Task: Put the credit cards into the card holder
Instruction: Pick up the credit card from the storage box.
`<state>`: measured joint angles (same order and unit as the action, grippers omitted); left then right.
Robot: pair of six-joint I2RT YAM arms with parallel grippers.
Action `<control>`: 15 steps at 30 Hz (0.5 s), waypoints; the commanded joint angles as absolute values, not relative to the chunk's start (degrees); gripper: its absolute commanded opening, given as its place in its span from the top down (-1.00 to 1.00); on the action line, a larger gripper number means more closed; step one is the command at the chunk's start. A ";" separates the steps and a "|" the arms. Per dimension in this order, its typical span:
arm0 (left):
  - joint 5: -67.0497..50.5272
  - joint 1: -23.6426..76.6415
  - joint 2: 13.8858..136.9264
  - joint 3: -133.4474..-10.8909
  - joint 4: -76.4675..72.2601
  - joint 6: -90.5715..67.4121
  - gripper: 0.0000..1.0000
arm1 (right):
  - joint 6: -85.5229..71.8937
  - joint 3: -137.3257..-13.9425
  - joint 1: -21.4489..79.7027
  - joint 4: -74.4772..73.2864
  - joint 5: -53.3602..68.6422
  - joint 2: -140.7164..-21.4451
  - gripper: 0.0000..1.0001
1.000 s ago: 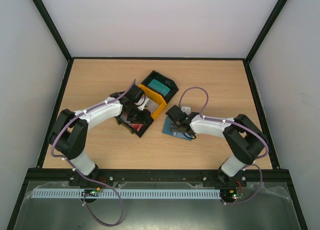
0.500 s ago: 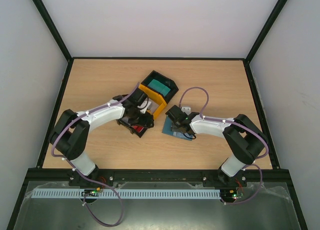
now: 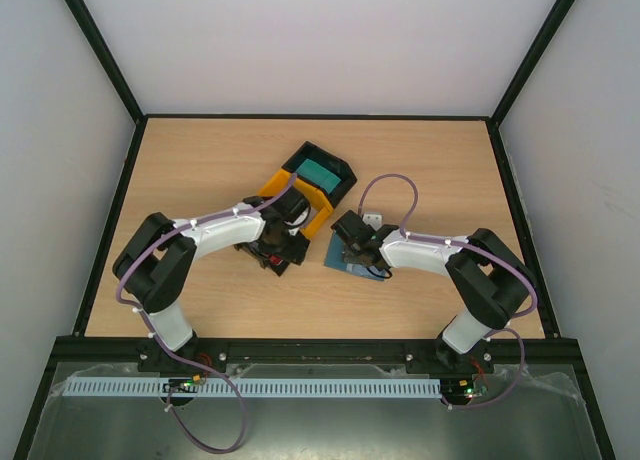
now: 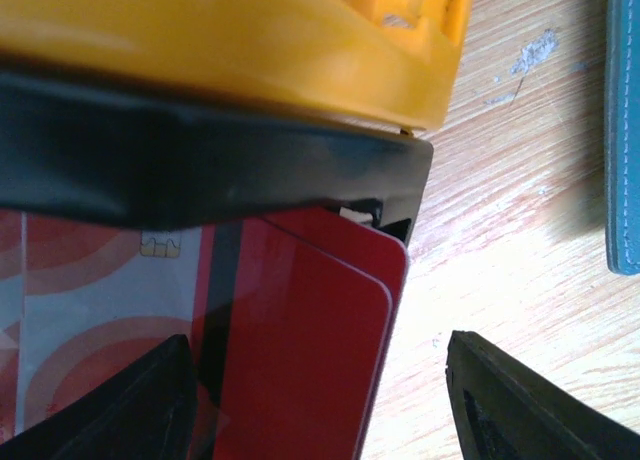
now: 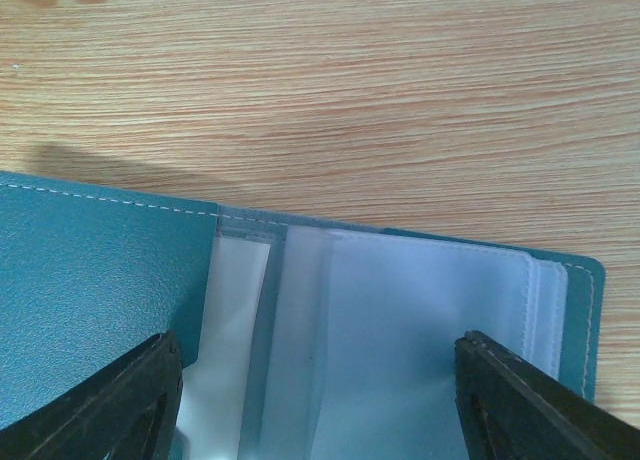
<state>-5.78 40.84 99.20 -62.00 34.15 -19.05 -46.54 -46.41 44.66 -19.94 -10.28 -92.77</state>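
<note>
The wooden surface [image 3: 200,160] carried everything. The left arm [image 3: 215,235] reached over the trays and the right arm [image 3: 430,252] over the holder [image 5: 90,300]. Just ahead of the left gripper [image 4: 318,342] sat a yellow tray [image 4: 250,40]. Nearer, against it, was the rim of a black tray [image 4: 200,170].

The holder lay open directly beneath the right gripper [image 5: 316,338]. Its teal cover was toward the left finger, and its clear sleeves [image 5: 420,320] spread between the fingers and toward the right one. One edge of the holder also showed well off to the right of the left gripper.

The cards [image 4: 310,350] lay in the black tray under the left gripper. Two red ones overlapped between its fingers, and a white card [image 4: 100,300] with red curves lay beside them by the left finger.

The left gripper stood wide, its right finger apart from the red cards' edge, gripping nothing. The right gripper stood wide too, holding nothing.
</note>
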 commanded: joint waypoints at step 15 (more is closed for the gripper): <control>-3.98 41.83 96.86 -65.34 40.92 -17.76 0.05 | -47.48 -43.06 44.25 -23.03 -8.18 -96.07 -0.46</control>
